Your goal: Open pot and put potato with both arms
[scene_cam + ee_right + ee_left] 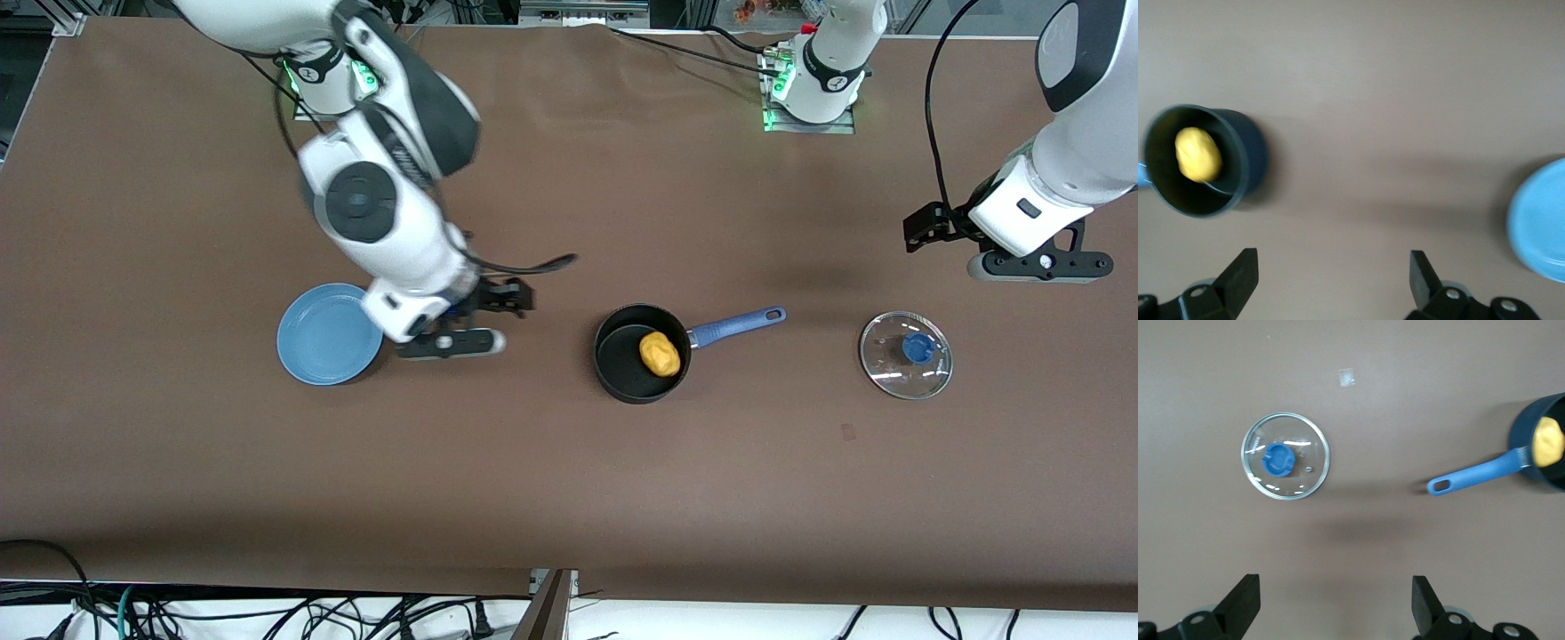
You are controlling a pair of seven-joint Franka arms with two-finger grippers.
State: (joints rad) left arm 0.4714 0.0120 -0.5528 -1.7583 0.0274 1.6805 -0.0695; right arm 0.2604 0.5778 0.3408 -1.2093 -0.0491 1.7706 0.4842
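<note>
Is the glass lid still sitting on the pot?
No, the lid lies flat on the table toward the left arm's end, apart from the open pot, which holds the potato.

pot (1539, 443): cut by the left wrist view's edge, only part of the rim showing
handle: almost wholly out of the right wrist view
plate (1540, 221): cut by the right wrist view's edge; in front view, part hidden under the right arm
potato (1198, 155): blurred in the right wrist view

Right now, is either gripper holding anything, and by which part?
Nothing is held. The left gripper and the right gripper are both open and empty; the potato lies in the pot.
</note>
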